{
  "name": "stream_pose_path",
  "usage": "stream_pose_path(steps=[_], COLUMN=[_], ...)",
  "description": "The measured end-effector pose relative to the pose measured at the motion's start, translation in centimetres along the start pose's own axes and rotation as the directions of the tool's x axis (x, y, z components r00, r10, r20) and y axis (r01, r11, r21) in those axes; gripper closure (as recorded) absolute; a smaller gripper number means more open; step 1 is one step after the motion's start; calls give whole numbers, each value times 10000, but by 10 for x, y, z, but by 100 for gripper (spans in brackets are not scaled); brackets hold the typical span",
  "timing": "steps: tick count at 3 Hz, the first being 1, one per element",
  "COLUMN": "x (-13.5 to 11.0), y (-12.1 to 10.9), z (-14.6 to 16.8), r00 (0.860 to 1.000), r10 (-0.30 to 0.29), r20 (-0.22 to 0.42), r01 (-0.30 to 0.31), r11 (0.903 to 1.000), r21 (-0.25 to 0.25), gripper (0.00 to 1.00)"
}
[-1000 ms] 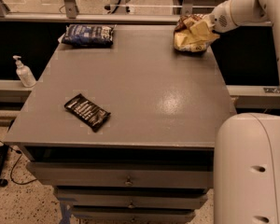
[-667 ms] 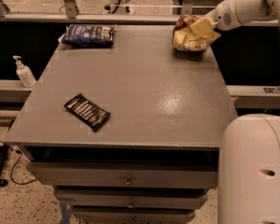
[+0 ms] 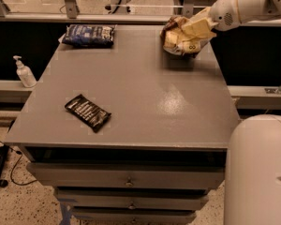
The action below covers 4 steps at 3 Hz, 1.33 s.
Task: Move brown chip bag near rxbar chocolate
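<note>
1. Your gripper (image 3: 202,26) is at the far right corner of the table (image 3: 145,93). Its fingers (image 3: 196,28) are closed on the right edge of the brown chip bag (image 3: 178,35).
2. The brown chip bag hangs crumpled from that hold. Its left end is low over the table, with a shadow beneath it. It appears to be just clear of the surface, though contact at the low end cannot be ruled out.
3. The rxbar chocolate (image 3: 87,112) lies flat near the near left corner, well apart from the bag.
4. A dark blue bag (image 3: 89,34) rests at the far left corner, off the direct line between the two.
5. Step in hand, as judged: the grasp is made and the carry has begun.
6. Continue the diagonal carry towards the near left. Keep the bag high enough not to drag. Set it down just beside the bar, neither on it nor pushing it towards the table edge.
</note>
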State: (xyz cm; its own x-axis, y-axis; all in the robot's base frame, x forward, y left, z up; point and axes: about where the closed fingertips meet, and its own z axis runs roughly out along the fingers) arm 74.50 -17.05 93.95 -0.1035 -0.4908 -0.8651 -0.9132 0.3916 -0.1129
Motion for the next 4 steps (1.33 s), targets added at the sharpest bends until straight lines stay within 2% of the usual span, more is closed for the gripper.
stream_pose_path(steps=[1,2,3,4], x=[-8,-18,-27,-30], y=[42,99,150,207], z=[9,8,-8,-19], r00=[9944,9744,9449,9060], r10=[-961,-2015,-2963,-3893], r20=[429,1000,1389,1662], r01=[1017,2232,3272,4209], r11=[9825,9206,8610,7863], r21=[-1560,-3205,-3895,-4523], gripper=[100,100,100,100])
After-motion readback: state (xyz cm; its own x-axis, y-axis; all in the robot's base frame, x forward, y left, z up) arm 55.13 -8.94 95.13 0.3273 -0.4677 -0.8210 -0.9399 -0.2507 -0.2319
